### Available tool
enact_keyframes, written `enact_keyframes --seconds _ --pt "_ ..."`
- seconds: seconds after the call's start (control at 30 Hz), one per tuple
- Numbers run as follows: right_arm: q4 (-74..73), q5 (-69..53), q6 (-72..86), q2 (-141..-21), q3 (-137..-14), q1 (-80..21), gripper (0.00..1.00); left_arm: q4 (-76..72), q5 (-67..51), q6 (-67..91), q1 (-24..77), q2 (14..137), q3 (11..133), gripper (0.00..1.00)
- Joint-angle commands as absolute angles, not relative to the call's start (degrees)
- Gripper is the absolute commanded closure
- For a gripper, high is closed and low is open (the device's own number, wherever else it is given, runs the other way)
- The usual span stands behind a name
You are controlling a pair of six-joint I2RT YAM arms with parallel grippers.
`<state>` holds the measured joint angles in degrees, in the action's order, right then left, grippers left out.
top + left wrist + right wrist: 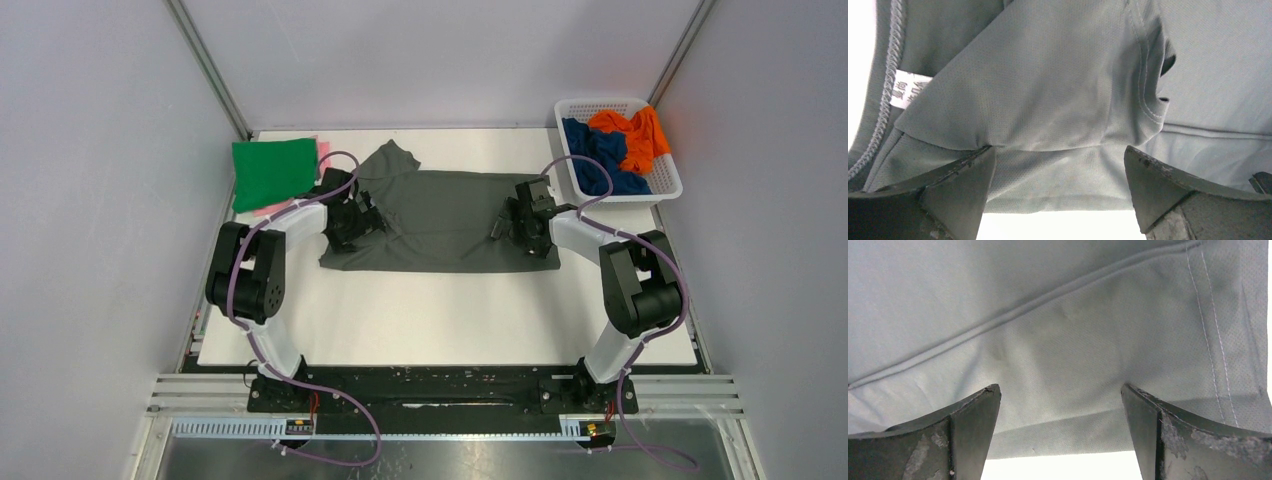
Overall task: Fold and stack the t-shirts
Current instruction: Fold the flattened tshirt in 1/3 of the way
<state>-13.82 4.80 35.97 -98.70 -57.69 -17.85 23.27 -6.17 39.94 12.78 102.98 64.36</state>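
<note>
Grey t-shirt (1048, 75) shows its white label (907, 90) only in left-wrist view.

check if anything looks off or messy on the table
The pink t-shirt pokes out unevenly from under the folded green t-shirt at far left. One sleeve of the dark grey t-shirt sticks out, unfolded.
</note>
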Motion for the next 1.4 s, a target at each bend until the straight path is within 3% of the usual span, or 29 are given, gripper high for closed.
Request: enact_keyframes --seconds 0.0,0.27,0.47,1.0,1.37 --pt "-7.2 3.5 37.3 -97.9 -57.8 -17.1 0.01 21.5 -5.3 40.5 12.2 102.5 61.7 0.01" --pt "-5.2 1.5 39.6 -100.6 -54.4 -16.1 0.0 22.9 -1.6 40.3 12.1 98.7 57.7 0.01" --pt "-7.7 0.2 42.0 -95.9 -46.9 -15.7 0.0 23.8 -0.7 40.9 12.1 93.0 50.7 0.01" --pt "-20.6 -1.5 50.0 -66.0 -24.0 -20.5 0.0 28.7 -1.5 51.1 15.4 63.6 25.7 0.01" --pt "-29.8 -1.8 50.6 -46.1 -18.1 -21.5 0.01 41.2 3.8 58.1 21.1 44.8 21.6 0.01"
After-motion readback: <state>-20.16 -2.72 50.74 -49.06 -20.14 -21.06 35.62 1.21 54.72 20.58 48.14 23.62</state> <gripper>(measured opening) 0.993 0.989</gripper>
